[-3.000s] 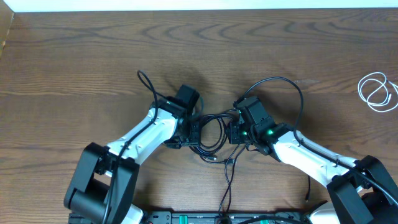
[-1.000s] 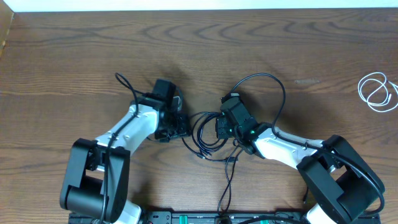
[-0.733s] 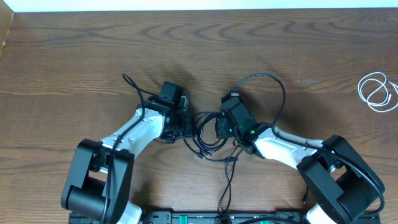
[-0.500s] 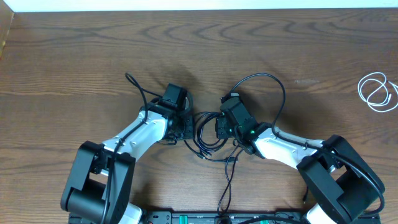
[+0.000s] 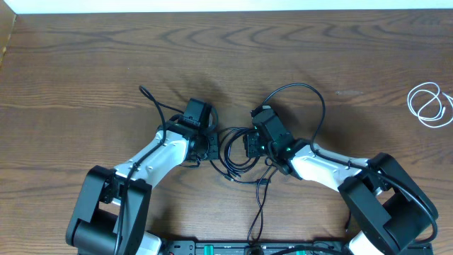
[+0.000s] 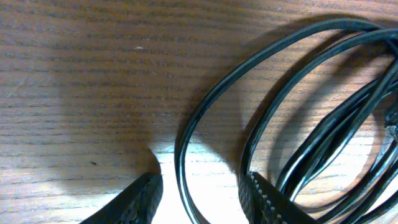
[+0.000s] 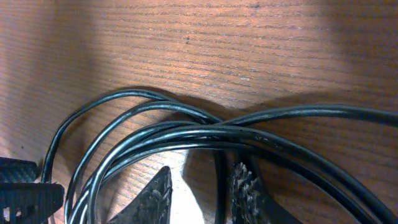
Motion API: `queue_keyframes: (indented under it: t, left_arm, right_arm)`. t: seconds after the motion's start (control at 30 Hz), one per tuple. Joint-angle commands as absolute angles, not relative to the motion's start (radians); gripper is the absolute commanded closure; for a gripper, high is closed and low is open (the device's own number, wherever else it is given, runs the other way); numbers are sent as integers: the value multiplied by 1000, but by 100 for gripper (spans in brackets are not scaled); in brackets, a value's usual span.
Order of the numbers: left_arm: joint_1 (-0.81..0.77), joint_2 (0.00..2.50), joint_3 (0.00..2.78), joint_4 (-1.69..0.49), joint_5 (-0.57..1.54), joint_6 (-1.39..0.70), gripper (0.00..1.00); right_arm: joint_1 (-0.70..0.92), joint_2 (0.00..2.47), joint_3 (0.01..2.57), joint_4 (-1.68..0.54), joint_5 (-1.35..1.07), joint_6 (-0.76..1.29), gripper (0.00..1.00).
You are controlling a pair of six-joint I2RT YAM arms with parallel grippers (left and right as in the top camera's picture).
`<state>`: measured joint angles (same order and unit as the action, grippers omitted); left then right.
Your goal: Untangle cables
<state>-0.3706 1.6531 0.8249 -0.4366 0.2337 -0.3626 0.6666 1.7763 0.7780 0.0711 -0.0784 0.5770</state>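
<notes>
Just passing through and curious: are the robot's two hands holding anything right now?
Left hand: open, astride a strand of the thin black flexible cable.
Right hand: open, also astride a strand of it.

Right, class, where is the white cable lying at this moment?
In the overhead view the white cable lies coiled on its own near the right edge of the table, far from the black cable looped at the centre.

Centre frame, black cable (image 5: pixel 233 157) coils block passage; white cable (image 5: pixel 429 104) sits at right edge; tabletop (image 5: pixel 92 64) upper half lies open.
</notes>
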Motion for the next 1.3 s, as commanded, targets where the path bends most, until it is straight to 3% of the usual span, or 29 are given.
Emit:
queue_keyframes:
  t: [0.0,0.33,0.97,1.27]
  left_arm:
    - [-366,1713,759,-454,176,-364,53]
    - [-366,1713,771,-512,122,-406,42]
    - [-470,1713,773,-509,33,-455,43]
    - [-466,1711,936,-693,32,-448,43]
  right_arm:
    - [667,1834,738,38,-128,590,69]
    - [667,1772,738,3,-133,586,60]
    - [667,1732,738,-46,-150,582,59]
    - [667,1732,738,-46,-149,582,58]
